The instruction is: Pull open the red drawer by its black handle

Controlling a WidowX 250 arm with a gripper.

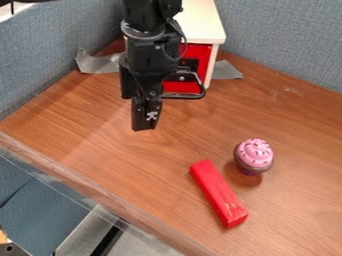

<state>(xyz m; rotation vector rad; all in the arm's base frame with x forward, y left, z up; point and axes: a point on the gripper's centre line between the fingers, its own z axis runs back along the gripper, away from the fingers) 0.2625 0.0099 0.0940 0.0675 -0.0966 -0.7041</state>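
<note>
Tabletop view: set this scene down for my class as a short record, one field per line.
surface: wood-grain table
end effector: hanging above the table, nothing visible in its grip
block: red, long, lying slantwise near the front edge
cupcake: pink topping with dark flecks, just right of the block in the picture, apart from it
cabinet: pale top, red front, behind the arm
tape: grey, beside the cabinet
walls: blue-grey

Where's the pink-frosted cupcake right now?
In the camera view, the pink-frosted cupcake sits right of center on the wooden table, just beside the upper right of the red block.
</note>
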